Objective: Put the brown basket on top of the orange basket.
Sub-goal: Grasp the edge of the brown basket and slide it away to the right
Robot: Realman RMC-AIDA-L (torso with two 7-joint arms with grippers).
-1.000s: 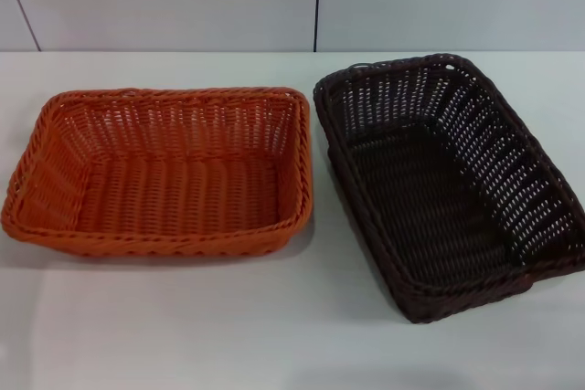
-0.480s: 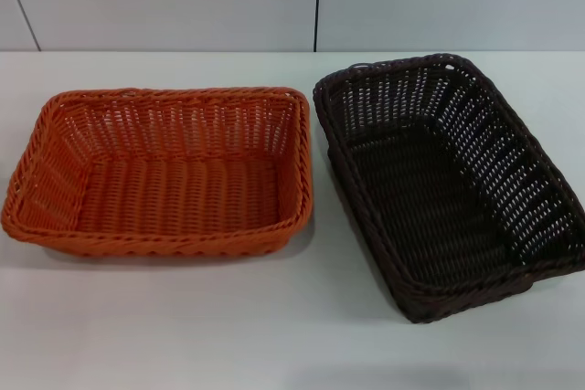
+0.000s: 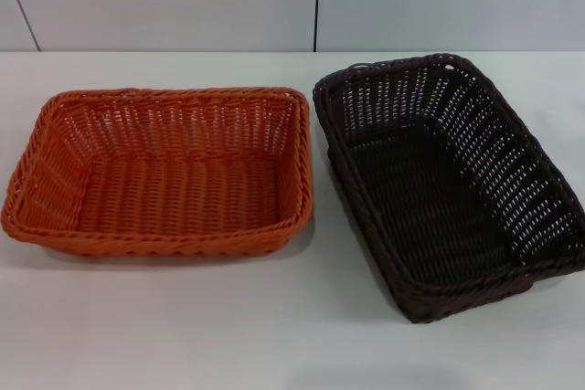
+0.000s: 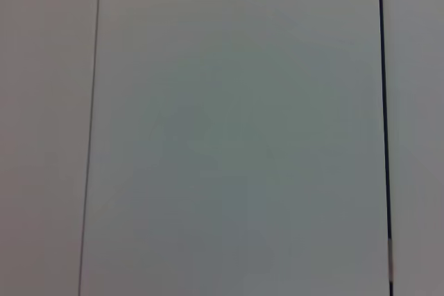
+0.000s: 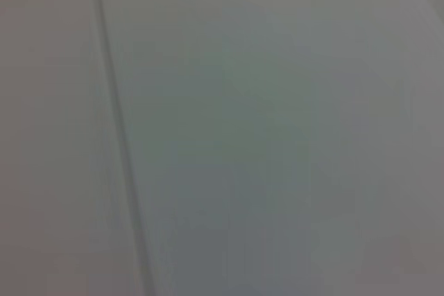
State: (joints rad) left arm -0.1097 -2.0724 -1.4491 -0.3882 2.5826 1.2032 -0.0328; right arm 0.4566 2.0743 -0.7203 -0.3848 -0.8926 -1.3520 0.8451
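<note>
Brown basket (image 3: 448, 184) sits skewed on the table (image 3: 274, 326) just right of the orange basket (image 3: 160, 171), nearly touching. Neither end effector is visible, so its opening cannot be told. A skewed lift could clip the orange rim.

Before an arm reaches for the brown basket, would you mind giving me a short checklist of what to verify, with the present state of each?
1. Brown basket upright on the table, nothing inside: ok.
2. Orange basket upright and holding nothing, ready to receive it: ok.
3. Baskets apart, rims not touching: ok, a narrow gap shows in the head view.
4. Brown basket squared with the orange one: not ok, it sits turned at an angle.
5. Gripper positions and finger states: cannot tell, neither gripper is in view.
</note>
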